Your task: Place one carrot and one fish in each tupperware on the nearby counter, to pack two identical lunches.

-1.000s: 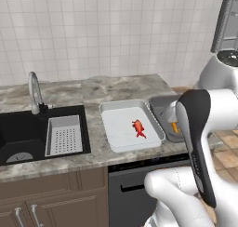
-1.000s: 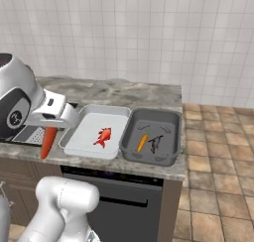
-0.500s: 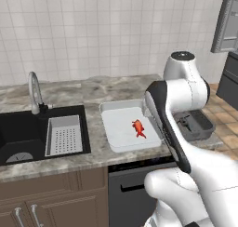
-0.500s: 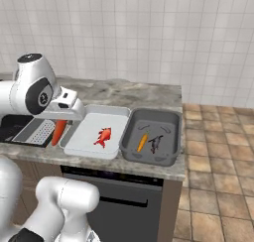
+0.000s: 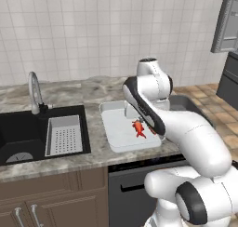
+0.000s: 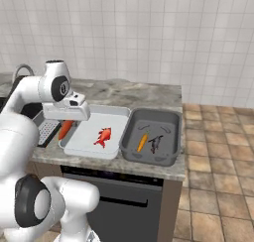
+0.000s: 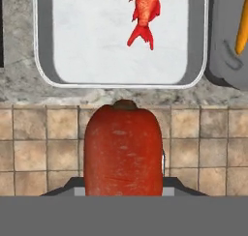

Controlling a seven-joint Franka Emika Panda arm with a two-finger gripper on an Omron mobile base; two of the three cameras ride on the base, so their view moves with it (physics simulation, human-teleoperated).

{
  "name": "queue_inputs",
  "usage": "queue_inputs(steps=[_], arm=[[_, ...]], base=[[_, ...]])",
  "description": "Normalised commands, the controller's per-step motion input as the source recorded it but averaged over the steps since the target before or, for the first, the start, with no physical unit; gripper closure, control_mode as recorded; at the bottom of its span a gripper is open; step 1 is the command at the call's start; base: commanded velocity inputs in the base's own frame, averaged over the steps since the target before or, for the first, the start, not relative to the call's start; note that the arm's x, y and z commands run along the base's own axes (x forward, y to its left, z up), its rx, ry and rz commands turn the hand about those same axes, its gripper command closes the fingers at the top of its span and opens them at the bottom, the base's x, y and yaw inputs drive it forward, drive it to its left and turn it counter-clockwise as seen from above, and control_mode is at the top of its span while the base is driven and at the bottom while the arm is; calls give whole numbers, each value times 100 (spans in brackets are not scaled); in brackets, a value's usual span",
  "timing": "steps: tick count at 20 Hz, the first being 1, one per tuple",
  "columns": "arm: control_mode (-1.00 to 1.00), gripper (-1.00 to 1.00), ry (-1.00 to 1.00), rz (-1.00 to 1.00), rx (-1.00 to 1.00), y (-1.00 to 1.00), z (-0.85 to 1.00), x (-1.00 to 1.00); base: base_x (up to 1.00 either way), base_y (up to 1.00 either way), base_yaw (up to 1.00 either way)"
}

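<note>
A speckled grey-brown stone counter (image 6: 149,94) carries two shallow rectangular trays side by side: a pale grey-white tupperware (image 6: 82,144) and a dark grey tupperware (image 6: 171,139), rims nearly touching. A black sink (image 5: 18,142) is set into the counter, with a curved metal tap (image 5: 33,91) standing behind it.

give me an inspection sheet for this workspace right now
surface: marble counter, with sink at its left
job's things: red fish in pale tray; carrot and dark fish in dark tray; second carrot in the hand
clutter: white basket in sink
grippers: hand shut on second carrot, by the pale tray
cables: nothing seen
surroundings: tiled wall, faucet, dishwasher below, tile floor
</note>
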Motion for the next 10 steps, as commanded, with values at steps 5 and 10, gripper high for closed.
queue_inputs(steps=[5, 10], arm=[[-100, 100, 4, -3, -1, 22, -42, 46], [-100, 100, 0, -7, -2, 3, -41, 35]], base=[[0, 0, 0], [0, 0, 0]])
